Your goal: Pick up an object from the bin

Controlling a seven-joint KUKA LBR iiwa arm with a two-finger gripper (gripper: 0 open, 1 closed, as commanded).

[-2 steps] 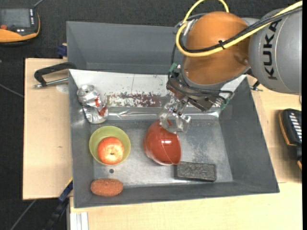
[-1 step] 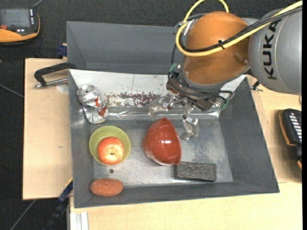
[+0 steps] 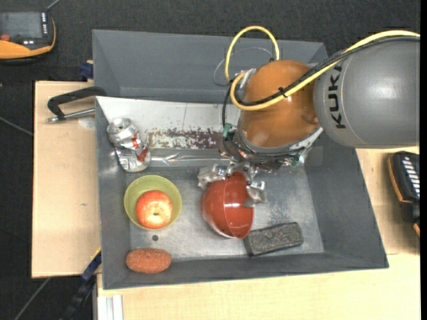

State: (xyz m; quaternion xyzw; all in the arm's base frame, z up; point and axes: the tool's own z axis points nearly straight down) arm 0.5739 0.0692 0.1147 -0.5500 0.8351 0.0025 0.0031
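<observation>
Hanging over a red bowl (image 3: 228,211), the gripper (image 3: 237,179) cannot be judged open or closed; the round bowl may be nudged aside.

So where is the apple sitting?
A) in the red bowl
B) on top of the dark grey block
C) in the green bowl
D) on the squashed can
C: the red and yellow apple lies inside the green bowl, at the left side of the bin.
</observation>
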